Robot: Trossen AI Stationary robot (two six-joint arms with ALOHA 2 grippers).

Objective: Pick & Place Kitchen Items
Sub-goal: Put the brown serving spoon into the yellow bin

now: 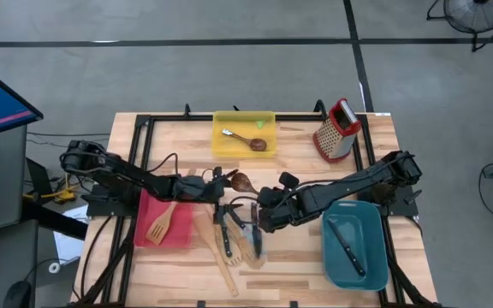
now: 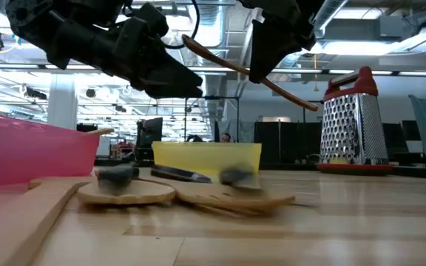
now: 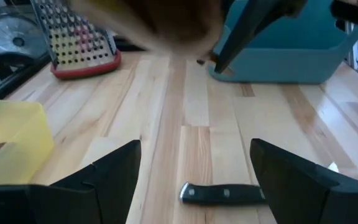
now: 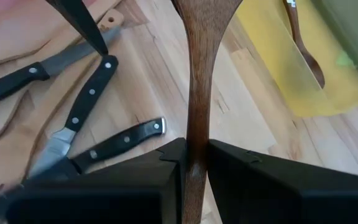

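Note:
My right gripper is shut on a dark brown wooden spoon and holds it above the table's middle, its bowl toward the left arm. My left gripper stands open just left of that bowl, well above the boards, with a black knife handle lying on the table beneath its gap, untouched. A pile of black-handled knives and pale wooden turners lies flat on the table near the front middle. My right gripper pinches the spoon's handle between its two fingers, partway along its length. The fingers come slanting down from the table's right side and lie across the handle. The spoon is lifted clear and tilted, one end higher than the other.
A yellow bin at the far middle holds a spoon. A red bin at the left holds a slotted turner. A teal bin at the right holds a knife. A red-topped grater stands far right.

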